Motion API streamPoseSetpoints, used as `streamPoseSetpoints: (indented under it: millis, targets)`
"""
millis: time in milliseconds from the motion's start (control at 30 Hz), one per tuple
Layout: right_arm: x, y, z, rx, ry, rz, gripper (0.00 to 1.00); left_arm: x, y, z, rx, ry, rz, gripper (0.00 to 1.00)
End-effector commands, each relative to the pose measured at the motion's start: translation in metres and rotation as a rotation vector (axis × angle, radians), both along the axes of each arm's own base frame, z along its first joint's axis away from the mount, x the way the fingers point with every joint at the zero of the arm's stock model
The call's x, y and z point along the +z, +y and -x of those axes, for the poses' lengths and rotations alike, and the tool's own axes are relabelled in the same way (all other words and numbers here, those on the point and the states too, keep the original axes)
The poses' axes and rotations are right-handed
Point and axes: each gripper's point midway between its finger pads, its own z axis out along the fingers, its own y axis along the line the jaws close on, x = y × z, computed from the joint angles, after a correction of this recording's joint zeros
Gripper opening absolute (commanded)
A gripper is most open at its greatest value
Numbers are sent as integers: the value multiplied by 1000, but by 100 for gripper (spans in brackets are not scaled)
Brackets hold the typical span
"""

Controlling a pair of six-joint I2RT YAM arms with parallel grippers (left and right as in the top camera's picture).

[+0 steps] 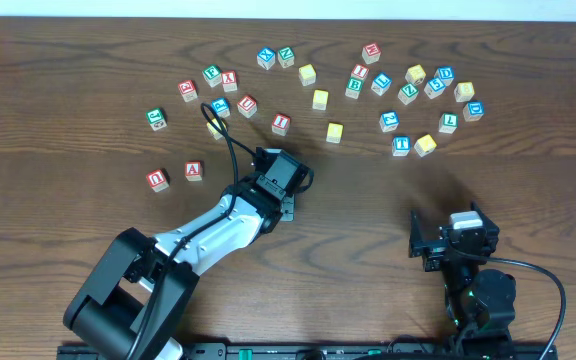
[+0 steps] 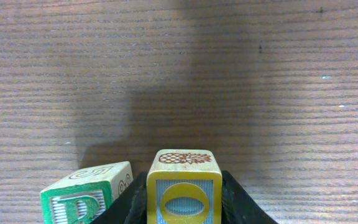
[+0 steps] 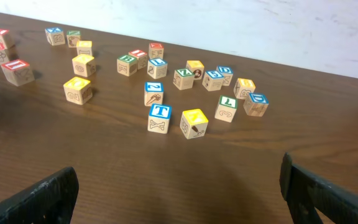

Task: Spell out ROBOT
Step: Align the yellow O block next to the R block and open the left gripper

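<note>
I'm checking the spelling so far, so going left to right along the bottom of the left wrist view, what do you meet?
Green-lettered cube → dark finger → yellow O cube, pineapple picture on its top face → other finger.

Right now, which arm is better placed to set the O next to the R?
Left. The left gripper grips the O cube close beside the R cube; the right gripper hangs open and empty, away from both.
</note>
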Motion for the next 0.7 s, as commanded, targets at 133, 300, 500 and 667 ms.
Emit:
streamPoseSetpoints:
  millis: [133,300,500,667]
  targets:
    - [-1,-1,0,0,3,10,99,-12,10,5,26,28,-37,17]
    - [-1,-1,0,0,3,10,99,-12,10,5,26,28,-37,24]
    - [-1,-1,0,1,3,10,99,-12,10,5,26,28,-37,29]
    - [-1,-1,0,0,3,10,99,-12,10,5,26,28,-37,30]
